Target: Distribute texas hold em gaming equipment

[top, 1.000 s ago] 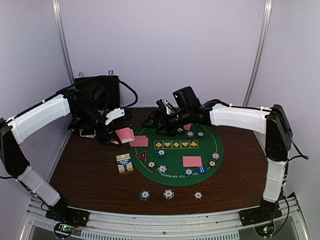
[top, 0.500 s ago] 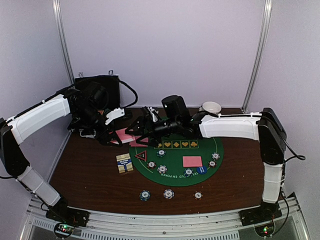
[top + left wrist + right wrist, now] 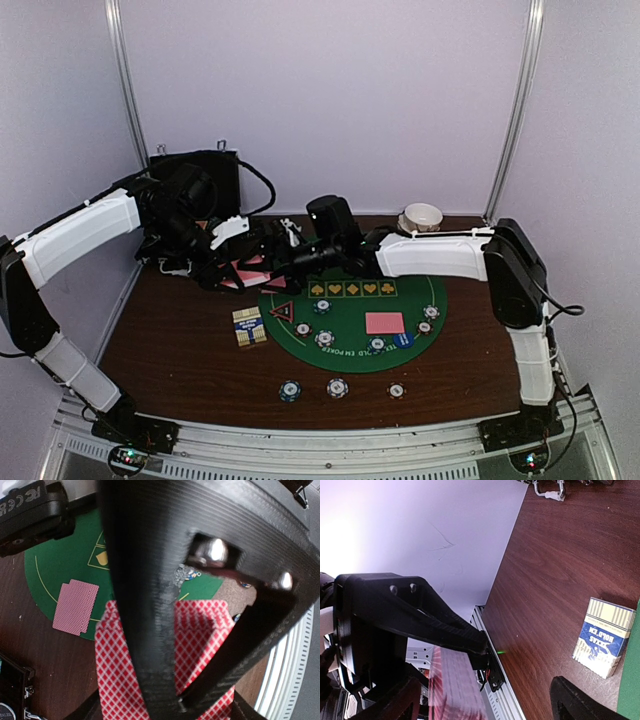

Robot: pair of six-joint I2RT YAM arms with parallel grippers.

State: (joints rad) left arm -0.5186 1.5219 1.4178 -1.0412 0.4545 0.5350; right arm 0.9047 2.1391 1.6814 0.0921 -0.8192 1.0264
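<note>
My left gripper (image 3: 232, 262) is shut on a deck of pink-backed cards (image 3: 247, 270) and holds it above the table just left of the green mat (image 3: 350, 352). In the left wrist view the checked card backs (image 3: 116, 670) sit between its fingers. My right gripper (image 3: 265, 256) is open, with its jaws on either side of that deck; the deck's edge (image 3: 454, 690) shows between its fingertips (image 3: 395, 702). Several pink cards (image 3: 384, 322), a red-black triangle marker (image 3: 282, 310), a blue button (image 3: 403, 340) and several chips lie on the mat.
Three chips (image 3: 337, 387) lie on the wood in front of the mat. A card box (image 3: 249, 326) lies left of the mat. A black case (image 3: 195, 170) stands at the back left, and white bowls (image 3: 422, 215) at the back right.
My right arm has swept left from the mat's far edge to the deck in the left gripper, uncovering the white bowls. The left arm has stayed put.
</note>
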